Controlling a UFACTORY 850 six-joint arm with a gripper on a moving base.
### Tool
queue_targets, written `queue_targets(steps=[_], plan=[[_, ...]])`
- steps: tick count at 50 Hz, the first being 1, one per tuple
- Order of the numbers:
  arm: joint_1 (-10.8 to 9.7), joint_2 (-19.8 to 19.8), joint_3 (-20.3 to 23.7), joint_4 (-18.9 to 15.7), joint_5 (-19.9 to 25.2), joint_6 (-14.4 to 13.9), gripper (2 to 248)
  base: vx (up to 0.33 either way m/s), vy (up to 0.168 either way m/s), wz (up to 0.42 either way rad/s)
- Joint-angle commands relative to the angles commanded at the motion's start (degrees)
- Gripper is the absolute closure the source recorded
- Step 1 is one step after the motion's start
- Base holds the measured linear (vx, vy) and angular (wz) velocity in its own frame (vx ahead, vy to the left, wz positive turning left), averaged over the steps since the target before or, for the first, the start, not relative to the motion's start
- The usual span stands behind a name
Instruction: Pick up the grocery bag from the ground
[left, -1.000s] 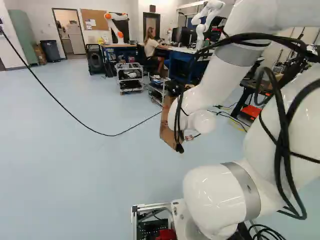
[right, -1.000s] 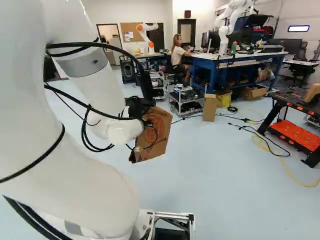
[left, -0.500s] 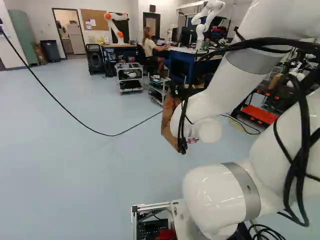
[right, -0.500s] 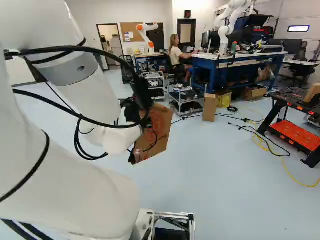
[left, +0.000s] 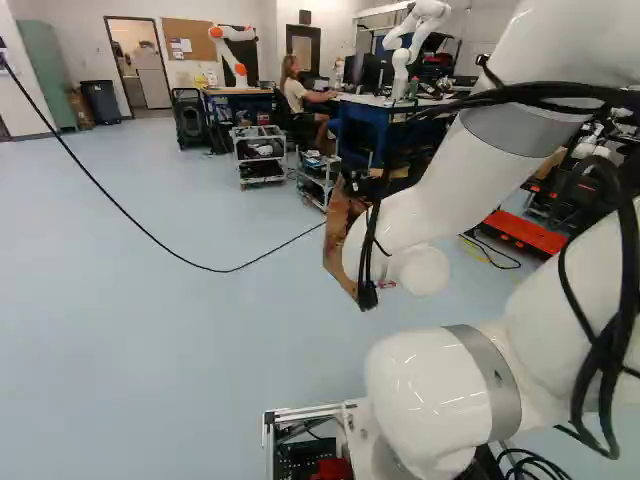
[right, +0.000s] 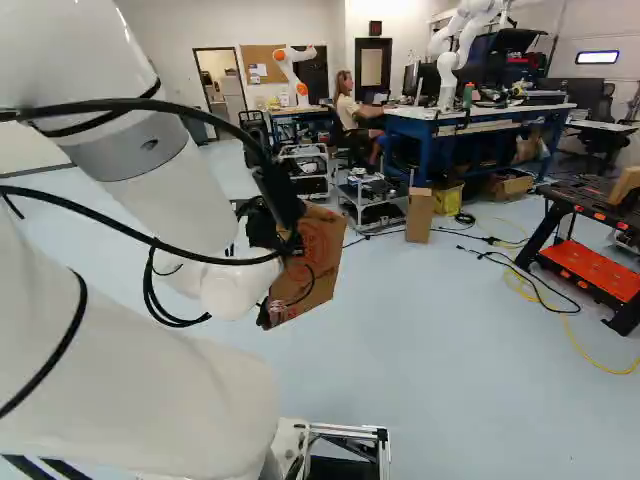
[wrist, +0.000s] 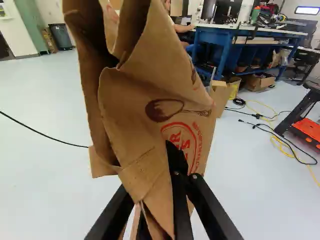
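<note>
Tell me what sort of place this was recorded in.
Probably a robotics lab or workshop: another robot stands on a long blue workbench, and a wheeled cart is parked nearby.

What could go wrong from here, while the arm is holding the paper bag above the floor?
The hand pinches the paper bag at a creased fold, so the paper may tear there or slip out. Loose black cables hang close beside the bag, and they might catch on it when the arm moves.
</note>
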Motion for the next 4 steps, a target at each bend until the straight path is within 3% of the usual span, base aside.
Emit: queue_targets(steps=[4], plan=[[0.0, 0.0, 0.0, 0.0, 0.0, 0.0, 220, 0.000, 0.000, 0.000]])
